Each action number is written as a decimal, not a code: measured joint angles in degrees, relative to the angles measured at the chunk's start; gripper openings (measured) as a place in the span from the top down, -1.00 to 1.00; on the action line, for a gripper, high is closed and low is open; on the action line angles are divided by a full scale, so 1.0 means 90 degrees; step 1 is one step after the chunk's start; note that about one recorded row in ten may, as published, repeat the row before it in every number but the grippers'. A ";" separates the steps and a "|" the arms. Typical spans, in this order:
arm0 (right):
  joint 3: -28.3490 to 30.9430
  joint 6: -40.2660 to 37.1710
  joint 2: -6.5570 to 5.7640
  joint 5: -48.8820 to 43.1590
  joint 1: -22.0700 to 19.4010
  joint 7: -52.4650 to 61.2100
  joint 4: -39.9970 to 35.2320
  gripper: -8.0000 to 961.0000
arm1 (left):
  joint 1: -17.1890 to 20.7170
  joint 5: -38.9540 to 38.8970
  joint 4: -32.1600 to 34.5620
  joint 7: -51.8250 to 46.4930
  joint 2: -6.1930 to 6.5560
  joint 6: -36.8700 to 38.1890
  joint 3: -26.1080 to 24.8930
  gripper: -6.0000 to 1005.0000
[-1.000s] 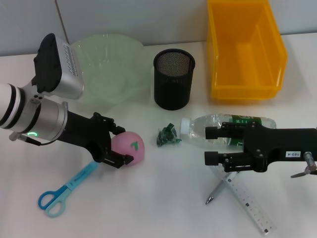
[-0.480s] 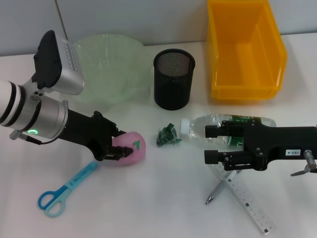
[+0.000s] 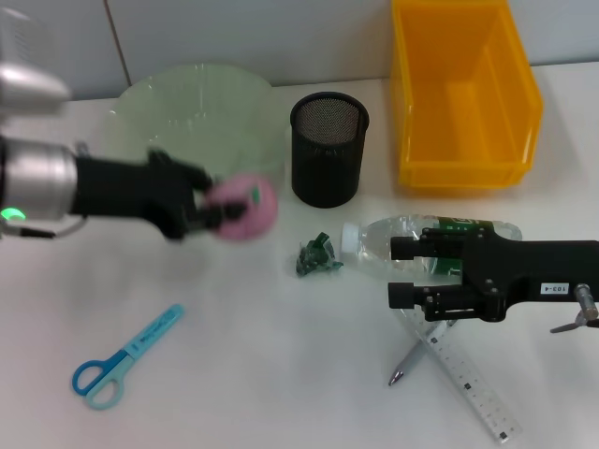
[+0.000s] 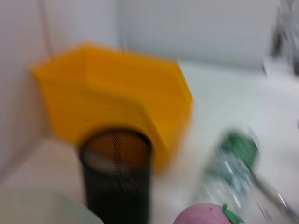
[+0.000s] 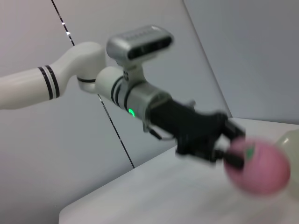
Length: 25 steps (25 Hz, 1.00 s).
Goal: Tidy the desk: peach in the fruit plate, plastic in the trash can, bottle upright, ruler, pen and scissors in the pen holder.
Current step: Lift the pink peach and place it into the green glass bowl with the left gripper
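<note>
My left gripper (image 3: pixel 217 211) is shut on the pink peach (image 3: pixel 245 206) and holds it off the table, just in front of the pale green fruit plate (image 3: pixel 178 108); the peach also shows in the left wrist view (image 4: pixel 208 214) and the right wrist view (image 5: pixel 258 164). The clear bottle (image 3: pixel 426 234) lies on its side. My right gripper (image 3: pixel 398 271) hovers open over it. Green plastic (image 3: pixel 314 257) lies by the bottle's cap. The black mesh pen holder (image 3: pixel 328 150) stands at centre. Blue scissors (image 3: pixel 122 360) lie at front left. The ruler (image 3: pixel 473 383) and pen (image 3: pixel 412 360) lie crossed under my right arm.
A yellow bin (image 3: pixel 463 94) stands at the back right, behind the bottle; it serves as the trash can. The table's white surface stretches between the scissors and the ruler.
My left gripper has lifted the peach off the table and carried it back towards the fruit plate. The right arm has stayed put.
</note>
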 joint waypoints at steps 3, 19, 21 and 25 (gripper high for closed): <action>0.0001 0.0002 0.0000 0.0000 0.0004 0.0000 0.0000 -0.54 | 0.0049 -0.0265 -0.0044 0.0113 0.0003 -0.0036 -0.0288 0.35; 0.0001 0.0074 0.0052 0.0025 0.0062 -0.0001 0.0000 -0.53 | -0.0329 -0.4000 -0.2816 0.2565 -0.0084 -0.3531 -0.1054 0.59; 0.0001 0.0075 0.0051 0.0027 0.0068 -0.0001 0.0000 -0.53 | -0.0454 -0.4026 -0.2968 0.2791 -0.0088 -0.3831 -0.1035 0.62; 0.0001 0.0075 0.0050 0.0029 0.0099 -0.0001 0.0000 -0.53 | -0.0558 -0.4030 -0.3093 0.2967 -0.0092 -0.4034 -0.1016 0.67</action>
